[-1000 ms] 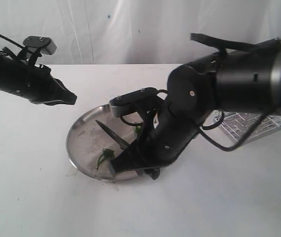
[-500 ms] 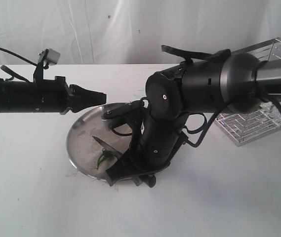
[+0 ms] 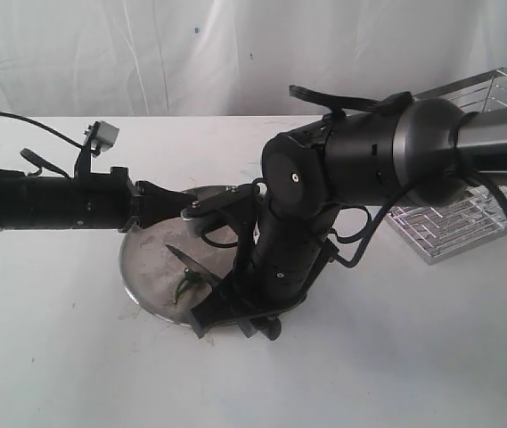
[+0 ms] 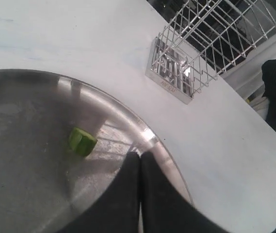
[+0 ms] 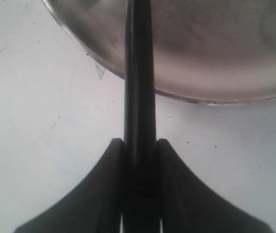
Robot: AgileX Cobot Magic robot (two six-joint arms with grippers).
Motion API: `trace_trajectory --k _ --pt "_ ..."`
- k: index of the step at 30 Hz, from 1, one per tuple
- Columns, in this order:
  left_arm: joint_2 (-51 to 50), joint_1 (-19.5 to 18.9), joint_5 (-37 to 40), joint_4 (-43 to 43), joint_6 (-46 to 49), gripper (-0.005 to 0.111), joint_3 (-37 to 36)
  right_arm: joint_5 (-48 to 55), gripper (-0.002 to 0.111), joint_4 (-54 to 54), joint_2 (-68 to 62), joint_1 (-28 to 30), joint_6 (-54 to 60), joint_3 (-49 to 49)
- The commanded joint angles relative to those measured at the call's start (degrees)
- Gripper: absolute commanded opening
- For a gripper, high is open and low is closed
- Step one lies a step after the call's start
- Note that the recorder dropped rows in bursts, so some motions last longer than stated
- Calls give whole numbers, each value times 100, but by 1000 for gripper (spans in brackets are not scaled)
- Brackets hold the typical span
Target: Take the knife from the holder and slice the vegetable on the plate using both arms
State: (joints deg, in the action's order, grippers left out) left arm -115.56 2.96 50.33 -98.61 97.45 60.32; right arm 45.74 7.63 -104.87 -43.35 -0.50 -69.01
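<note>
The right tool (image 5: 140, 145) clamps the knife (image 5: 138, 73) over the plate (image 3: 146, 259). The left tool (image 4: 140, 159), pinched shut and empty, hovers beside a green vegetable chunk (image 4: 82, 141).

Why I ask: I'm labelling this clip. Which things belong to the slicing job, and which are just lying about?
Job: slim black knife, clamped in the right gripper; round stainless-steel plate; green chili pieces; chrome wire-grid holder; shut left gripper.
Not part of it: white tabletop; white curtain backdrop.
</note>
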Motion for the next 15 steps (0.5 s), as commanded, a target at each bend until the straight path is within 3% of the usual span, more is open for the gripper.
trace_trajectory --k 1,15 --pt "-129 294 -82 -134 29 0 -35 -22 0 -12 3 42 50 -16" --pt "-182 431 -806 -134 236 0 -240 -105 0 -12 3 42 50 -16"
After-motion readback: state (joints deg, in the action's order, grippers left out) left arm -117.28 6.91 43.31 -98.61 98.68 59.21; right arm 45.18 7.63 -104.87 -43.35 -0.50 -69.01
